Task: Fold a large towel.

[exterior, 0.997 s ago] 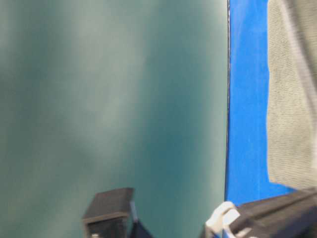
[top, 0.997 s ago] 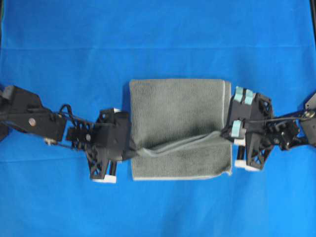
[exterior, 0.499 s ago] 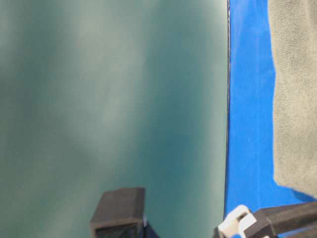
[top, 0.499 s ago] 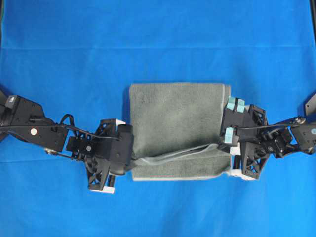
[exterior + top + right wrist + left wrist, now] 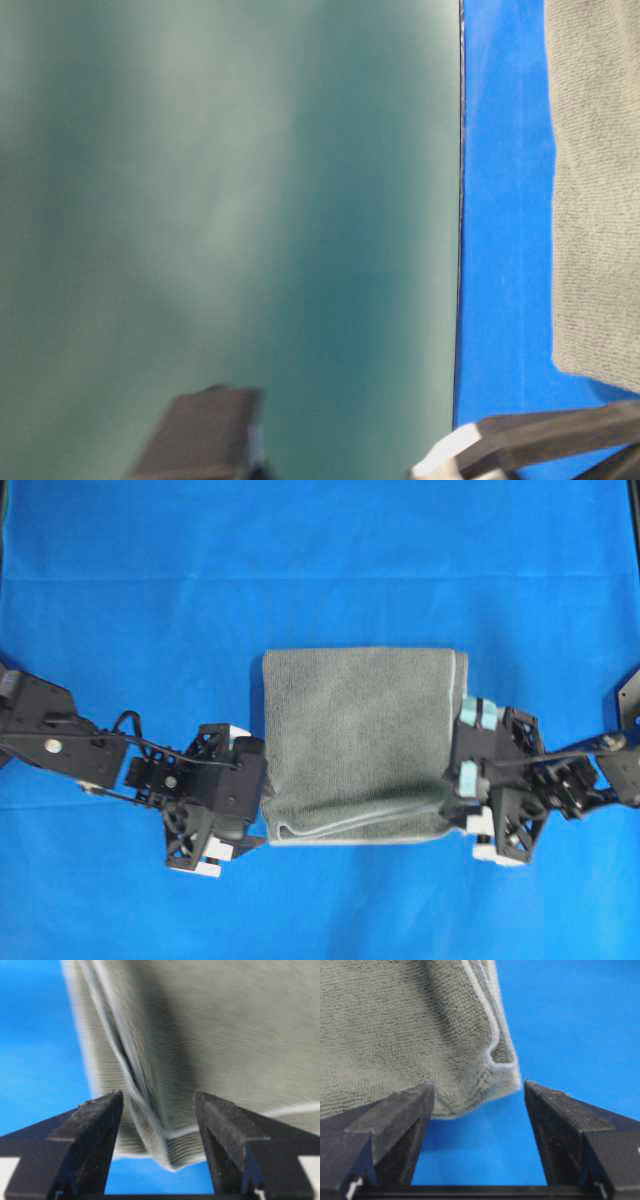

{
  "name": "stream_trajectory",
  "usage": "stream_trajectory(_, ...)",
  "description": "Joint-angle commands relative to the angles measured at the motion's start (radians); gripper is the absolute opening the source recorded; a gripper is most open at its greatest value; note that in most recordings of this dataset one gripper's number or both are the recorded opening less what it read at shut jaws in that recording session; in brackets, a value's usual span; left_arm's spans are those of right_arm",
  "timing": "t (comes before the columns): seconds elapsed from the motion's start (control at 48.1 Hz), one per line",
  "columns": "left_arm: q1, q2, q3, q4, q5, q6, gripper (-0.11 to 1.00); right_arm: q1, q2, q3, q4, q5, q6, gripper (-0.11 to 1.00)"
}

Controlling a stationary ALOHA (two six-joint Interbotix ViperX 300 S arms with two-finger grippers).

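The grey-green towel (image 5: 360,735) lies folded into a rough square in the middle of the blue sheet, with a raised fold ridge (image 5: 350,820) along its near edge. My left gripper (image 5: 258,815) stands open at the towel's near left corner (image 5: 495,1067), and that corner lies just beyond its fingertips, loose. At the near right corner (image 5: 172,1150) my right gripper (image 5: 462,805) is open too, the layered corner lying between its fingers (image 5: 95,1115) without being pinched. In the table-level view only the towel's side (image 5: 595,190) shows.
A bright blue sheet (image 5: 320,570) covers the whole table. A blurred teal wall (image 5: 220,220) fills most of the table-level view, with dark arm parts (image 5: 540,440) low in the frame.
Both grippers have opened and let go of the towel's edge. The lifted strip they held has dropped toward the near edge, and both arms have moved nearer.
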Motion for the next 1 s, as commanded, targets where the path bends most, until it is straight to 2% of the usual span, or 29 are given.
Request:
stream_trajectory(0.0, -0.008, -0.094, -0.015, -0.002, 0.037, 0.003, 0.68, 0.049, -0.057, -0.043, 0.003, 0.026, -0.002, 0.6)
stream_trajectory(0.145, -0.009, -0.232, -0.006, 0.0, 0.097, 0.009, 0.68, 0.084, -0.149, -0.074, -0.003, 0.115, -0.003, 0.6)
stream_trajectory(0.208, -0.009, -0.296, -0.003, 0.003, 0.112, 0.02, 0.67, 0.084, -0.193, -0.08, -0.02, 0.156, -0.005, 0.59)
stream_trajectory(0.395, 0.015, -0.505, 0.043, 0.003, 0.12, 0.091, 0.67, 0.084, -0.351, -0.074, -0.173, 0.252, -0.003, 0.59)
stream_trajectory(0.478, 0.043, -0.592, 0.075, 0.003, 0.12, 0.109, 0.67, 0.086, -0.437, -0.061, -0.252, 0.268, -0.002, 0.59)
stream_trajectory(0.561, 0.08, -0.687, 0.117, 0.003, 0.124, 0.118, 0.67, 0.084, -0.515, -0.046, -0.305, 0.281, -0.002, 0.59)
stream_trajectory(0.831, 0.164, -0.98, 0.242, 0.003, 0.189, 0.12, 0.67, 0.084, -0.746, 0.032, -0.407, 0.414, 0.0, 0.59)
stream_trajectory(0.976, 0.221, -1.127, 0.353, 0.003, 0.201, 0.114, 0.67, 0.083, -0.859, 0.118, -0.454, 0.454, 0.046, 0.59)
